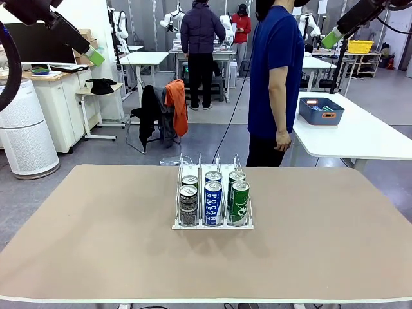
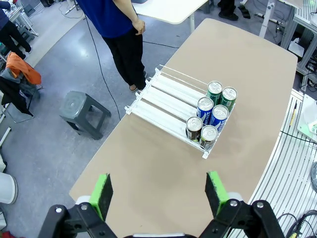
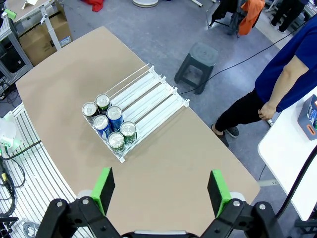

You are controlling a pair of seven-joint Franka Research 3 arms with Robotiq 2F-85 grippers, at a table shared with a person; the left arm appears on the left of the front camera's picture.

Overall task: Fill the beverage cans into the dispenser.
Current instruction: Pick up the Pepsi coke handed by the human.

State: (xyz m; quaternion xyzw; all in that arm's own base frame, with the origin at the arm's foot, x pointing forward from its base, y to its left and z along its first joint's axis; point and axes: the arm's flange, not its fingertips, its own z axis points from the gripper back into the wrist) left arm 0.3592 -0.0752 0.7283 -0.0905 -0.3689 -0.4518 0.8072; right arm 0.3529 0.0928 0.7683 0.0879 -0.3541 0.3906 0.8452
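Our left gripper [image 2: 159, 186] and right gripper [image 3: 161, 186] hang high above the table [image 1: 96, 244], fingers spread wide, gripping nothing. The dispenser [image 1: 212, 226] sits mid-table with six beverage cans [image 1: 213, 196] at its near end, two per lane: dark left, blue middle, green right. We see a person [image 1: 275, 77] in a blue shirt standing beyond the far edge

I log this as an open lab hall: grey floor [image 1: 212, 138], white worktables [image 1: 360, 138], monitor [image 1: 38, 44] on a white cabinet [image 1: 58, 109], black cable [image 1: 226, 129] trailing, people [image 1: 199, 38] at a far bench [image 1: 222, 56].
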